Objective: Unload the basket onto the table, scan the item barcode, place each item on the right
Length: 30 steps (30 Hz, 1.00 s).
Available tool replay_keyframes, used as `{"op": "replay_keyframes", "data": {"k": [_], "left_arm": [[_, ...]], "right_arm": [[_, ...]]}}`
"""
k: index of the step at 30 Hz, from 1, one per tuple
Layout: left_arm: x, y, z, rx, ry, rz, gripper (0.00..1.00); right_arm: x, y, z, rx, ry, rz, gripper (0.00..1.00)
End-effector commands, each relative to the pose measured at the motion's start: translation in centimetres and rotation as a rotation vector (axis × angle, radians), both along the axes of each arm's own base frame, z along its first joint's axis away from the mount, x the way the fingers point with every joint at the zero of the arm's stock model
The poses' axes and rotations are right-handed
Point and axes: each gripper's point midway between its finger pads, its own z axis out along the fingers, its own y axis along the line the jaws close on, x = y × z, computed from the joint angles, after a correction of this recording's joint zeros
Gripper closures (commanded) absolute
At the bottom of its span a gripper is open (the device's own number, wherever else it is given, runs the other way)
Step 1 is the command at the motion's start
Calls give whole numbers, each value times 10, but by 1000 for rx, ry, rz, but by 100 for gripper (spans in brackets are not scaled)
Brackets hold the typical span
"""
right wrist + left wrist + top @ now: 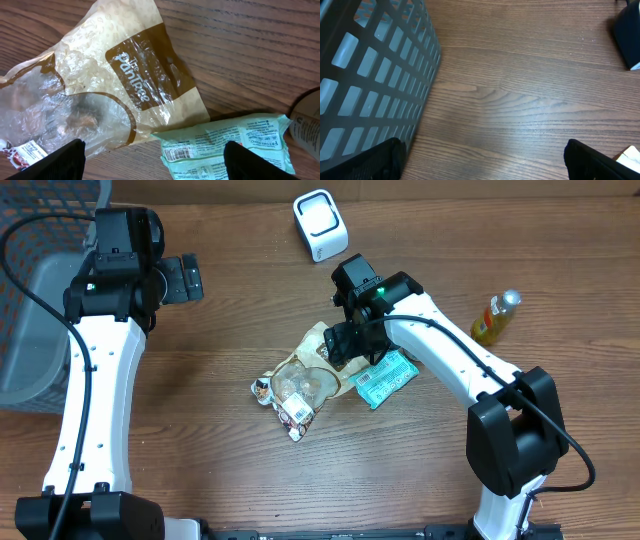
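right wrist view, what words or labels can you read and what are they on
"Pantree": white script on the brown panel of the clear bag; a smaller word above it is unclear.
Green packet: dark heading and fine print, too blurred to read.
Red and white packet: print too small to read.

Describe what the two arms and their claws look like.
The left arm and right arm are white rounded shells with black joints and bases. Each carries a black cable and a small green light near the wrist. The left claw and right claw are black, two-fingered.
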Motion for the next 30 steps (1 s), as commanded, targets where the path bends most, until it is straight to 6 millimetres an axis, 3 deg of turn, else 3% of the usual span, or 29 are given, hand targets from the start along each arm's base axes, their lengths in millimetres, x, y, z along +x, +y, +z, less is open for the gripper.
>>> {"op": "replay_keyframes", "data": {"k": [1,21,26,30], "left_arm": [[2,-2,2,7,-3,-11,0],[2,-2,2,7,-3,-11,1],[2,-2,2,7,-4,-11,0],[2,0,2,18,-4,-2,0]], "right_arm": [[5,3,10,23,-26,6,14],[16,6,13,45,-75,45,11],[18,15,25,203,-29,79,11],[21,5,27,251,-2,57,10]]}}
